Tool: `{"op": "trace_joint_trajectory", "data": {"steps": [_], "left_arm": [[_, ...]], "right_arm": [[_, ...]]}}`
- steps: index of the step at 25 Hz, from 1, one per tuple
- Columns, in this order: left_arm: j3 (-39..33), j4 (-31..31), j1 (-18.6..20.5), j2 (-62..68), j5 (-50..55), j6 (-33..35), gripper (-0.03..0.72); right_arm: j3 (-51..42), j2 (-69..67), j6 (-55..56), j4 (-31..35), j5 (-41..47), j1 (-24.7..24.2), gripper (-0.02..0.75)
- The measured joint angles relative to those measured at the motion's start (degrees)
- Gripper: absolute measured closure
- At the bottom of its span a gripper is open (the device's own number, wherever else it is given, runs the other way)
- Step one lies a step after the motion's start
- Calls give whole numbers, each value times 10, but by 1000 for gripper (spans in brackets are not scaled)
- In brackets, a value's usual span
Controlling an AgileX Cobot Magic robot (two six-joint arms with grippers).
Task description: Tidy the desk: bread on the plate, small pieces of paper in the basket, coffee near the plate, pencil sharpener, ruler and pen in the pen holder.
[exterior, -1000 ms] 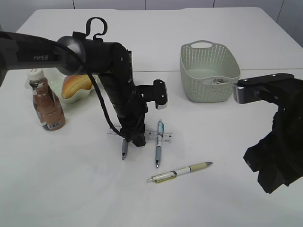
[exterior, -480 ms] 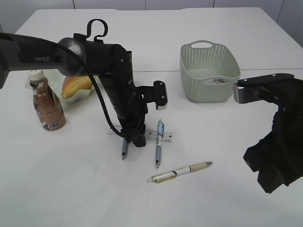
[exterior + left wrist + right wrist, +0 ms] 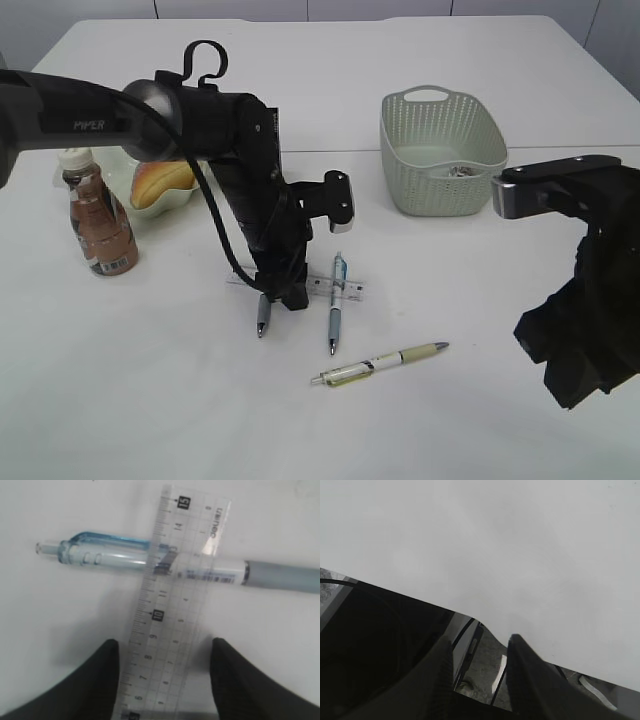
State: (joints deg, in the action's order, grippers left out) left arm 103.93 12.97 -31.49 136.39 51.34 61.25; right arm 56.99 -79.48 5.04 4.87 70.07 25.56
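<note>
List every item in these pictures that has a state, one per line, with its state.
Ruler: flat, lying across the blue pen, between open jaws.
Bread: on plate.
Coffee bottle: upright, capped.
Basket: upright, paper inside.
Yellow pen: lying loose.

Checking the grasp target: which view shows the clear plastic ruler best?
The left wrist view: the clear plastic ruler fills the frame, lying across a blue pen. The exterior view shows it small, partly hidden; the right wrist view shows none.

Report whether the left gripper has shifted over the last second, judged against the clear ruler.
No. The left gripper stays over the clear plastic ruler, no visible shift.
</note>
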Motion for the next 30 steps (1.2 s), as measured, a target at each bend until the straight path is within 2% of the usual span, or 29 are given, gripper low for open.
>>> {"op": "trace_joint_trajectory", "data": {"steps": [2,6,8,15,25,30], "left_arm": [[0,0,0,0,0,0,288],[0,0,0,0,0,0,416],[0,2,0,0,0,0,436],[1,31,0,1,-8,-6,446],[1,45,0,-58,-30,-132,446],[1,50,0,-83,-56,-169,446]], "right_arm": [[0,0,0,0,0,0,473],[0,0,0,0,0,0,473],[0,0,0,0,0,0,473],[0,0,0,0,0,0,473],[0,0,0,0,-1,0,474],[0,0,0,0,-1,0,474]]}}
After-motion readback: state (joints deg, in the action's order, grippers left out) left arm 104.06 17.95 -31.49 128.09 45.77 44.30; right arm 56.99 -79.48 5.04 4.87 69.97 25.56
